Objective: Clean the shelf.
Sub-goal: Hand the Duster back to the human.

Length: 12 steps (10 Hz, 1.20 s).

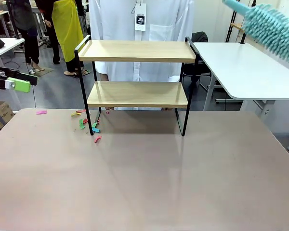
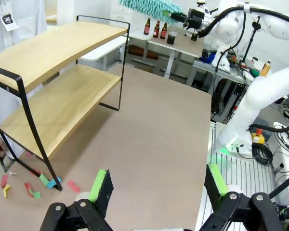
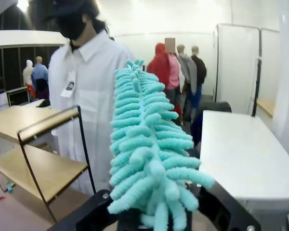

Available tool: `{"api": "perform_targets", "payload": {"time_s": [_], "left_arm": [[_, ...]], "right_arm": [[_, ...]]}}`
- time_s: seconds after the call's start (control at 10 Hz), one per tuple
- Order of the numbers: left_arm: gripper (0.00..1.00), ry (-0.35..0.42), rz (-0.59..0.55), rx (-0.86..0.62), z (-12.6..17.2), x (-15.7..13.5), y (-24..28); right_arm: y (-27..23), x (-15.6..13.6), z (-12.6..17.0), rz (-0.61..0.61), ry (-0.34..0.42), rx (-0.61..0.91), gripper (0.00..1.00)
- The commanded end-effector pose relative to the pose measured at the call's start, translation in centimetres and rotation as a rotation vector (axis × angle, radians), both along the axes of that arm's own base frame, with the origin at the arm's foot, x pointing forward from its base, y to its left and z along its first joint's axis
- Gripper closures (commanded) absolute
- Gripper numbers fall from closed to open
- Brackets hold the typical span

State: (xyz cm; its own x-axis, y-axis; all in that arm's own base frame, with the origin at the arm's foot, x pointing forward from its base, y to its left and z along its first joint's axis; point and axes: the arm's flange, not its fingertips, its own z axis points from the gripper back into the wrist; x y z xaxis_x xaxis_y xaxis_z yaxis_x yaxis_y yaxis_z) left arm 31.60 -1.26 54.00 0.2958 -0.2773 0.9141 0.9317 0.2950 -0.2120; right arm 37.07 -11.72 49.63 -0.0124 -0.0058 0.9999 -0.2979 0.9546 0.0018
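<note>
The right claw [image 3: 151, 219], its fingers buried under fluff, clamps a teal fluffy microfibre duster [image 1: 272, 29] high beyond the table's far right corner. The two-tier light-wood, black-framed shelf [image 1: 137, 82] stands mid far edge, well left of it. The left claw [image 2: 156, 187] gapes.
</note>
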Motion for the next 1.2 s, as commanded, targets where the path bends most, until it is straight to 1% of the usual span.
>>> {"api": "perform_targets", "payload": {"time_s": [0.0, 0.4, 0.6, 0.7, 0.8, 0.9, 1.1], "left_arm": [[0.00, -0.005, -0.002, -0.028, 0.3, 0.0, -0.2], [0.00, -0.005, -0.002, -0.028, 0.3, 0.0, -0.2], [0.00, -0.005, -0.002, -0.028, 0.3, 0.0, -0.2], [0.00, -0.005, -0.002, -0.028, 0.3, 0.0, -0.2], [0.00, -0.005, -0.002, -0.028, 0.3, 0.0, -0.2], [0.00, -0.005, -0.002, -0.028, 0.3, 0.0, -0.2], [0.00, -0.005, -0.002, -0.028, 0.3, 0.0, -0.2]], "right_arm": [[0.1, 0.6, -3.0, -0.065, 0.069, -0.018, 0.83], [0.5, 1.3, -10.7, -0.082, 0.224, -0.010, 0.83], [1.1, 1.5, -13.3, -0.075, 0.274, -0.016, 0.83], [1.3, 1.5, -14.0, -0.082, 0.273, -0.015, 0.83], [1.8, 2.0, -14.1, -0.047, 0.252, 0.008, 0.83], [0.1, 2.3, -13.1, -0.036, 0.306, 0.027, 0.83], [0.1, 2.3, -13.1, -0.036, 0.306, 0.027, 0.83]]}}
